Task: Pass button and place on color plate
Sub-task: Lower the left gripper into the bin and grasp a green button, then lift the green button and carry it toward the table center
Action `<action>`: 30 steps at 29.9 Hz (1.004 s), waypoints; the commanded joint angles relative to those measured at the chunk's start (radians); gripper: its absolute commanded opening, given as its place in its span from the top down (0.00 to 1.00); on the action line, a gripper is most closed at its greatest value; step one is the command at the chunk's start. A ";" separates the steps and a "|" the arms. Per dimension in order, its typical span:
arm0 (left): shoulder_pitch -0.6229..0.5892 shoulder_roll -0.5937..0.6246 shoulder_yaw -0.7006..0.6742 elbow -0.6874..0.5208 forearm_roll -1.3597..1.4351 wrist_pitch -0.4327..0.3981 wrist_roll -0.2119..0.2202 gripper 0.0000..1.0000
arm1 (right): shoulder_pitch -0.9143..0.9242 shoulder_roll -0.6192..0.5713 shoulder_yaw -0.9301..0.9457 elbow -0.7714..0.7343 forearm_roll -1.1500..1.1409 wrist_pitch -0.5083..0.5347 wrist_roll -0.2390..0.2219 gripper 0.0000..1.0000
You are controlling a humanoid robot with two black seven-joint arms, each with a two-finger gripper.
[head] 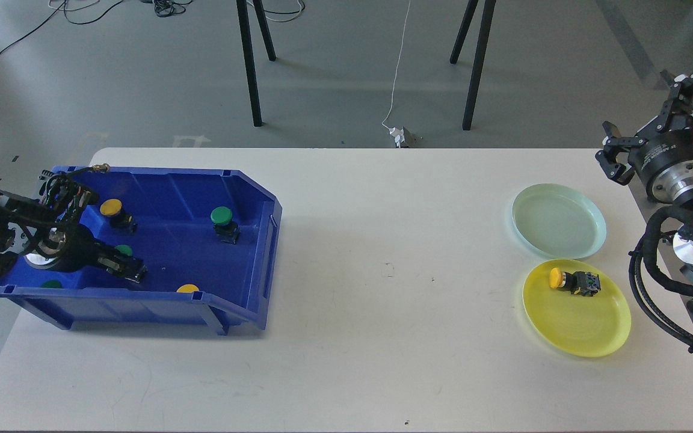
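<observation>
Nearest to the robot, the yellow plate [587,328] already carries one yellow button [572,281], lying on its side toward the plate's far rim; the green plate [563,231] just beyond it is bare. Over in the blue bin [244,264], the left gripper [129,269] is reaching down among the buttons, its fingers low over the bin floor; it is dark and foreshortened, so whether the fingers are parted or closed on something cannot be told. Just behind the fingertips a green cap [123,249] peeks out, probably the piece being worked on; nearer than the fingers, a second yellow cap [187,288] sits against the bin's front wall, and a green sliver [52,283] hides under the wrist; beyond the fingers stand a yellow-capped button [113,210] and, well off to their right, a green-capped button [223,222].

These look like light, rigid plastic switches; the domed cap is smooth and likely to slip, so the squarish black body under it is judged the better place to pinch, across its flat sides. The left arm comes in low from the edge, forearm angled over the bin's near corner, wrist tipped down and rightward.

Farther off, the right gripper [692,96] hangs raised past the table's far right corner, fingers pointing up and away, apparently parted, holding nothing; well apart from both plates.
</observation>
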 commanded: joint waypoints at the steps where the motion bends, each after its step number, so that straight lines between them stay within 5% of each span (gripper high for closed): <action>1: -0.004 0.000 -0.006 -0.010 0.000 0.000 0.000 0.91 | -0.002 0.000 0.000 0.000 0.000 0.000 0.000 0.02; 5: -0.065 0.040 -0.009 -0.117 -0.001 0.000 0.000 0.91 | -0.007 0.000 0.001 -0.002 -0.002 0.000 0.000 0.02; 8: -0.120 0.192 -0.016 -0.281 -0.035 0.000 0.000 0.91 | -0.007 -0.001 0.000 -0.003 -0.003 0.001 0.001 0.02; 17: -0.234 0.399 -0.140 -0.656 -0.439 0.000 0.000 0.91 | -0.035 -0.017 -0.063 0.011 -0.161 0.003 0.002 0.02; 23: -0.233 0.188 -0.231 -0.670 -0.786 0.000 0.000 0.91 | -0.036 -0.044 -0.195 0.153 -0.230 0.051 0.002 0.02; 30: -0.175 -0.194 -0.239 -0.408 -0.897 0.000 0.000 0.91 | -0.055 0.043 -0.223 0.236 -0.213 0.127 0.005 0.02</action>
